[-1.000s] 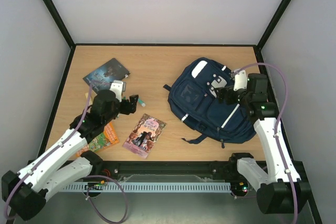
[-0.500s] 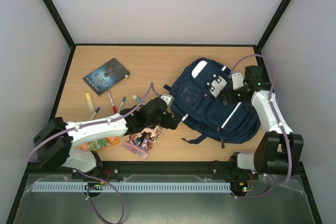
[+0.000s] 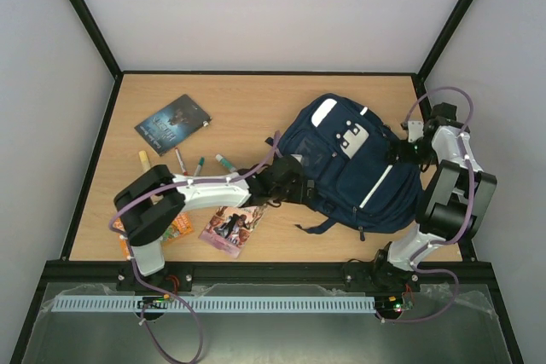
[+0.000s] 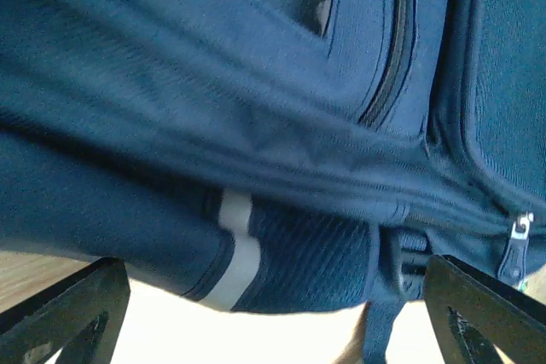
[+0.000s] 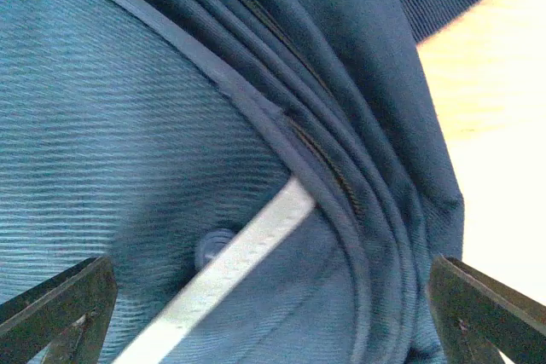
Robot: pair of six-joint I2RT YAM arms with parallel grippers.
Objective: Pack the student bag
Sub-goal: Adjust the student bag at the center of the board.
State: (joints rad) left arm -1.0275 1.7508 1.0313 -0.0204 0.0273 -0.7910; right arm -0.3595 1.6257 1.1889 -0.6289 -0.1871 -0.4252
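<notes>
Jaws of the left gripper [image 4: 275, 306] are standing wide apart and holding nothing. Its fingers [image 4: 68, 304] are showing only at the bottom corners of the wrist view, with navy fabric of the student bag [image 3: 328, 159] filling most of the view ahead and bare table showing along the bottom between them. A white reflective stripe [image 4: 232, 253] and a zip pull [image 4: 518, 232] are facing the camera. Contact with the fabric: cannot tell.

Jaws of the right gripper [image 5: 275, 306] are likewise spread fully and gripping nothing. They are hovering close over the bag's curved seam and zipper lines. Touching or just clear: cannot tell.

From above, the bag is lying flat on the right half of the wooden table [image 3: 256, 100], with a strap [image 3: 314, 226] trailing toward the near edge. The left gripper is sitting at its near-left side, the right gripper at its right side.

Edges and room:
- The bag's right side is lying near the table's right edge, and the right arm is folding up in that narrow strip.
- Bare wood is showing along the far edge and in the middle.
- Left of the bag, a dark-covered book [image 3: 173, 121], loose pens [image 3: 181, 160], a pink-covered book [image 3: 232, 223] and an orange book [image 3: 171, 229] are lying. The left arm is reaching across them.
</notes>
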